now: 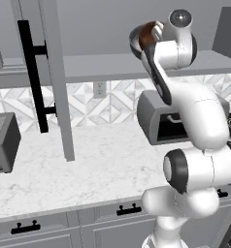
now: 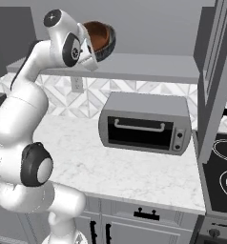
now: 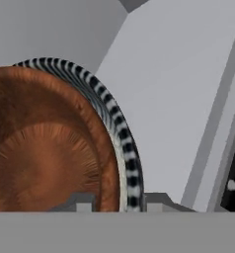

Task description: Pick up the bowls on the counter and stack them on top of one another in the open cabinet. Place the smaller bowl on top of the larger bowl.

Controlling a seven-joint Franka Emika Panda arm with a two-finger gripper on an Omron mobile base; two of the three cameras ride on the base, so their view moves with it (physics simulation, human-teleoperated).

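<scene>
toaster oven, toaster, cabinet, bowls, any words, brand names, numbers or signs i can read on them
No readable text in any view.
Toaster oven: two round knobs at its right end, no legible marks around them.
Toaster: no label visible.
Cabinet door: plain grey, black bar handle, no lettering.
Smaller bowl and larger bowl: glaze and stripes, no writing.
Wall outlet: no markings.

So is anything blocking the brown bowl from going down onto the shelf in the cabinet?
Nothing visible blocks it. The gripper holds the brown bowl tilted up above the cabinet shelf, and the stretch of shelf below looks bare. The toaster oven sits lower, on the counter.
</scene>
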